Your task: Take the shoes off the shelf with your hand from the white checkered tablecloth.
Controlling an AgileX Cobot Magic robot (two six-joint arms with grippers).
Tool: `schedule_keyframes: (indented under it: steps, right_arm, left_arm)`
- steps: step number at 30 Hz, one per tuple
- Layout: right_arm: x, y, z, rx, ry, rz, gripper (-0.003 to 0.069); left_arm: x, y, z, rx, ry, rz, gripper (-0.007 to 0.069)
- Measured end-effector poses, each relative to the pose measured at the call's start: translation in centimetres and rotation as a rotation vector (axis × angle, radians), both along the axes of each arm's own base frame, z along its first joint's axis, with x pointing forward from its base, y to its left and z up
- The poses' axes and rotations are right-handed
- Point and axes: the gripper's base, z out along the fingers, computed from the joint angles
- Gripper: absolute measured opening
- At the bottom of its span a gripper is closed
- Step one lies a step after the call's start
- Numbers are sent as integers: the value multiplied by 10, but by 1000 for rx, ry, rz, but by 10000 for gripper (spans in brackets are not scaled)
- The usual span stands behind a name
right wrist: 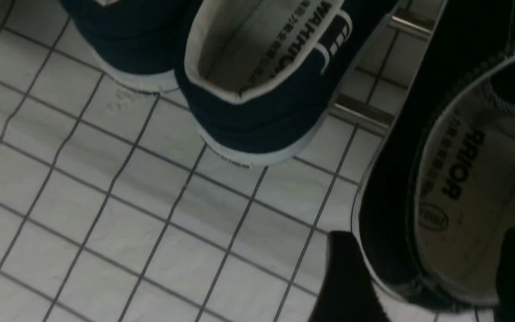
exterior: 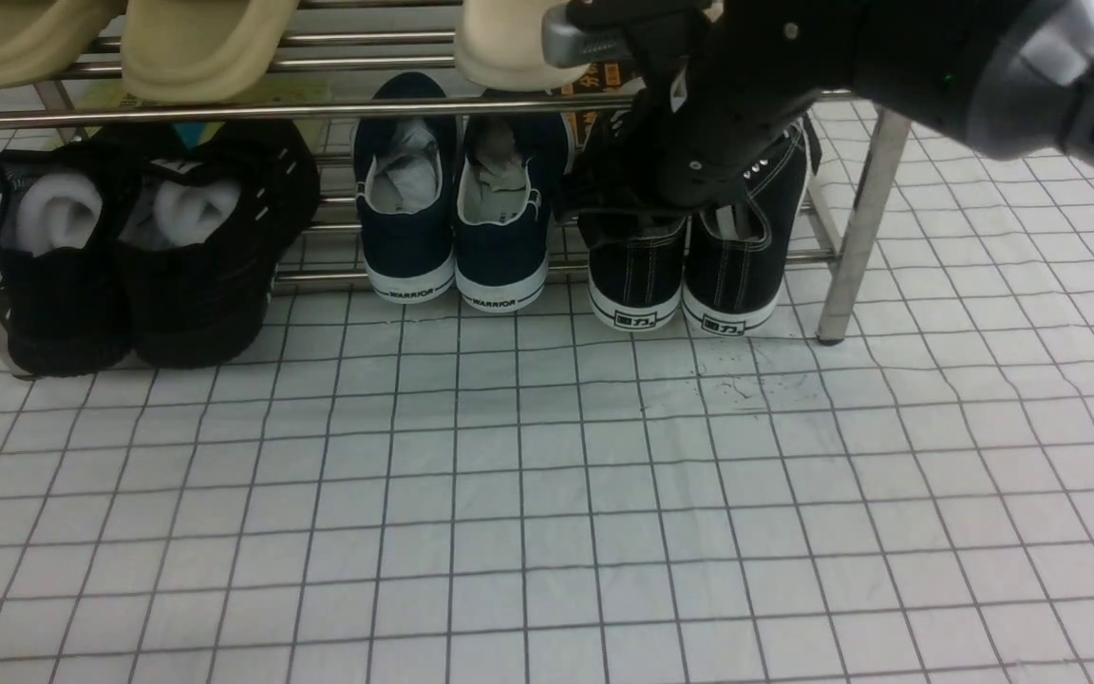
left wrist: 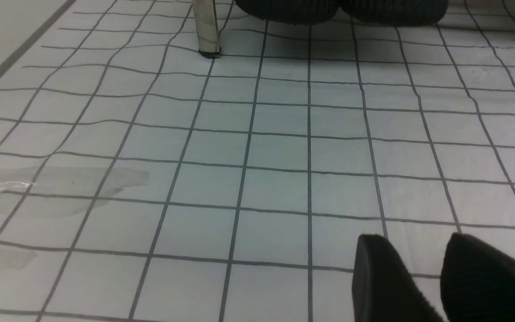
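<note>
Three prs sat on the btm tier of the shelf, heels twd the robot: a black mesh pair at its left, a navy pair in the ctr, & the black canvas sneakers at its right, just beside the shelf's right front leg. Beige slippers lay on the tier above. The shelf stood on the white checkered tablecloth.

The right arm reached in over the sneakers, hiding their uppers in the front view. In the right wrist view the right gripper was spread wide w/ the heel collar of one sneaker btwn its fingers: one outside the heel, the other over the insole. Nothing was clamped; both sneakers were on the shelf.

The left gripper hung low over bare cloth nr the shelf's left leg, fingers a little apart, w/ nothing btwn them.
</note>
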Motion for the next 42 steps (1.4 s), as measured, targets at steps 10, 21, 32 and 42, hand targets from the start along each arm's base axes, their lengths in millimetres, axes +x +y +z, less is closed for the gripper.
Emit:
schedule_keyframes:
  steps: [10,21,32,42]
  right_arm:
    - [24,10,-42,-54,-63,12,374]
    - [20,9,-34,-41,-50,8,1]
    - [-21,-9,33,33,39,8,1]
    - [-76,-26,80,41,191,181,4]
  left_arm:
    - [0,0,0,0,0,0,240]
    - [0,0,0,0,0,0,240]
    - [0,0,0,0,0,0,240]
    - [0,0,0,0,0,0,240]
